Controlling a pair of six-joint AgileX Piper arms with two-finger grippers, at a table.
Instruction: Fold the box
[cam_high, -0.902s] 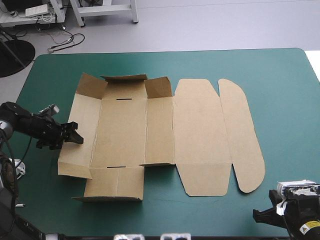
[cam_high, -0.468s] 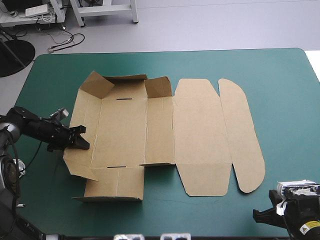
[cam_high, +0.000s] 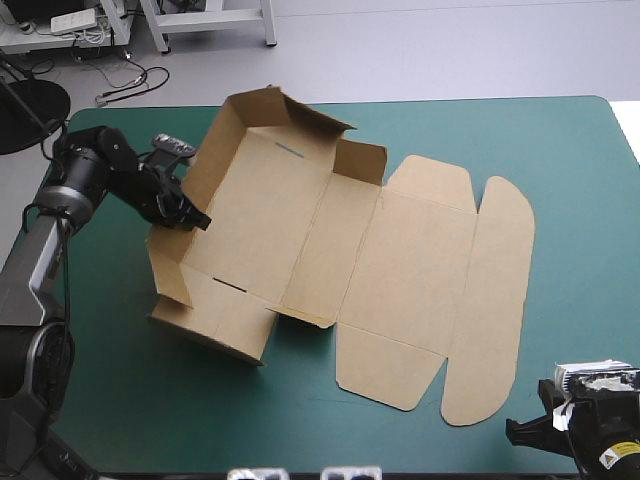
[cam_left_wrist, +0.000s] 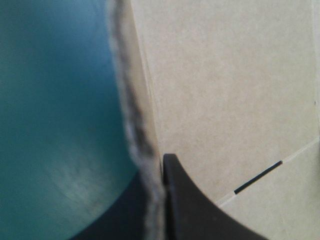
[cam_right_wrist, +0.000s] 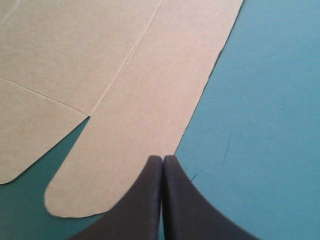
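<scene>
Grey floor (cam_high: 450, 50) behind the table (cam_high: 570, 150) (white legs (cam_high: 267, 25), cables (cam_high: 125, 88)).

The box (cam_high: 300, 230) blocks passage at its left end, where its left wall and far wall stand raised along the floor, and the left gripper (cam_high: 200, 220) is clamped on the left wall. The floor is reachable from above or across the flat lid panels. Right of the box's rounded flap (cam_high: 495, 300), the teal-green cover (cam_high: 580, 200) lies bare.

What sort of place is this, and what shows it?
Probably a robotics test bench: a teal-green table, the left gripper shut on a wall of the brown box, and the right gripper shut nearby.
</scene>
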